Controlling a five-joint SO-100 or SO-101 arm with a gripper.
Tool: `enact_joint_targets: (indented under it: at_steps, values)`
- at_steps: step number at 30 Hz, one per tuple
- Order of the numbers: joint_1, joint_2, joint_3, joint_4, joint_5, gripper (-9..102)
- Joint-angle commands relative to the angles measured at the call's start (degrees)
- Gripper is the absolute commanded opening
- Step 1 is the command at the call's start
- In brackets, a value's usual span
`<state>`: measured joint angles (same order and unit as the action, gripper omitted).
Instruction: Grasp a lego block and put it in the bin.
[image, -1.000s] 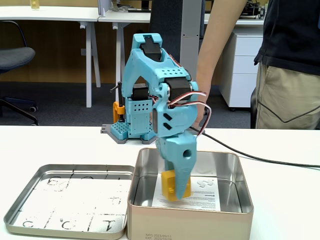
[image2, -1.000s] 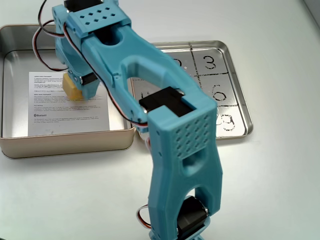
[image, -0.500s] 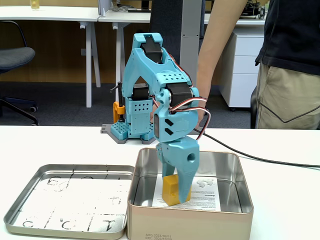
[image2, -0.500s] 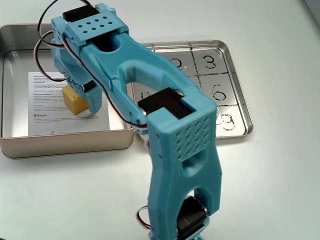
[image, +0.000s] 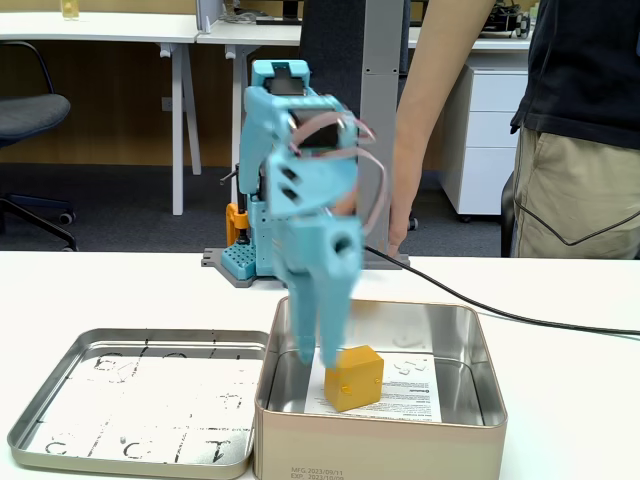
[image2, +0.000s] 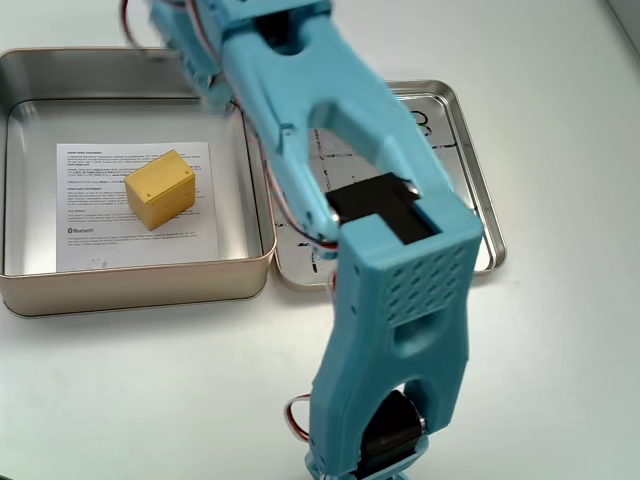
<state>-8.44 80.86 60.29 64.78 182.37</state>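
Since the lego block (image2: 160, 189) sits free on the paper inside the bin (image2: 140, 288), the blurry pincer (image: 318, 345) looks released, holding nothing.

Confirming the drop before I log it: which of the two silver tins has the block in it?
The deep tin lined with a printed sheet holds the yellow block; the shallow tray with black numbers doesn't.

The lego block (image: 353, 377) no longer sits between the jaws; it now lies free on the paper sheet (image2: 110, 222) in the bin (image: 490, 400). The gripper (image: 318, 355) has let go and lifted, swinging left in a fixed view, blurred with motion. In the other fixed view the block (image2: 160, 188) is now fully uncovered.
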Motion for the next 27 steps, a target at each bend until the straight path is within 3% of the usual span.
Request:
enact_joint_targets:
  at_steps: [1,13,16,19,21,27]
  values:
    - [3.16,-2.9,-10.81,1.49,0.62,1]
    - [9.4,-25.66,-35.24,3.34,0.0,0]
    - [9.76,-35.24,-50.01,8.61,0.44,0]
    - [10.46,-49.31,-75.41,18.28,-0.7,0]
    - [10.46,-49.31,-75.5,22.94,1.41,0]
    - [10.2,-46.85,-75.41,23.47,1.32,0]
